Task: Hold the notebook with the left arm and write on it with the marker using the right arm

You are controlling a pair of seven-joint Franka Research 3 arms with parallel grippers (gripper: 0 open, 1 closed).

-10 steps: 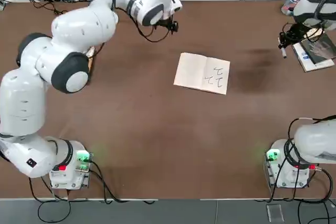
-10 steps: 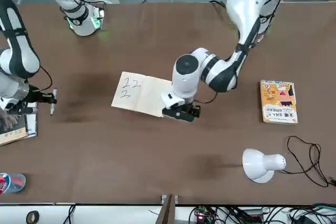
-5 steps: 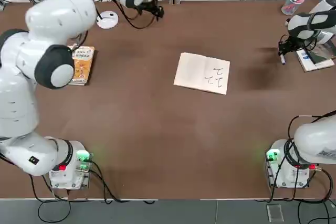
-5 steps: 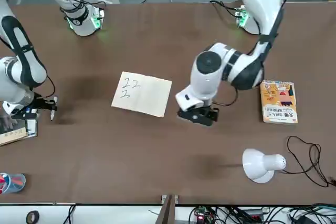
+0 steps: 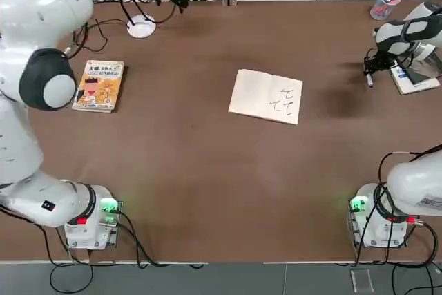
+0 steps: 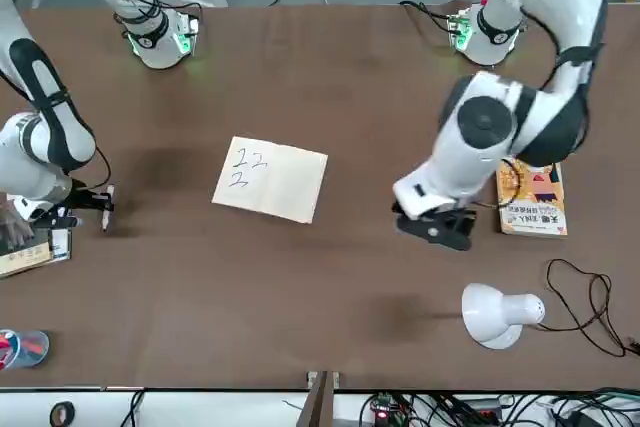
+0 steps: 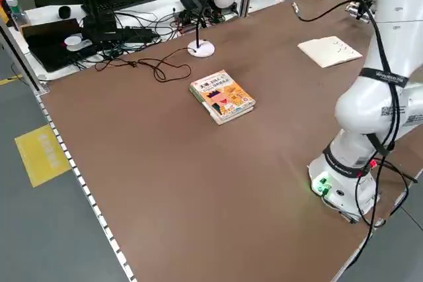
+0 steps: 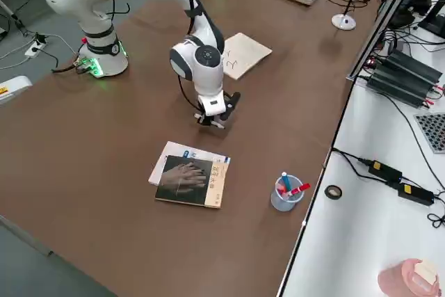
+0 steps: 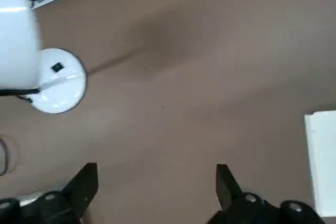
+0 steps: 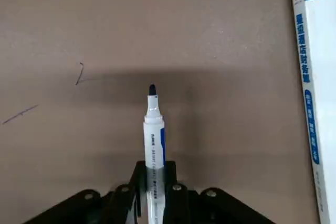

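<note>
We see the right gripper point(image 10: 153, 179) clamped on the slim white marker point(image 10: 153, 135), well apart from the cream-white open notebook point(image 5: 266, 96) mid-desk; the left gripper point(image 9: 152, 182), fingers spread and empty, hangs beyond the notebook.

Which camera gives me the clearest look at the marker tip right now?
The right wrist view: the slim white marker with blue label fills the centre, its dark tip bare and pointing at the brown table, clamped in the right claw. In the top and front views it is only a tiny sliver; the right side view hides it under the wrist.
</note>
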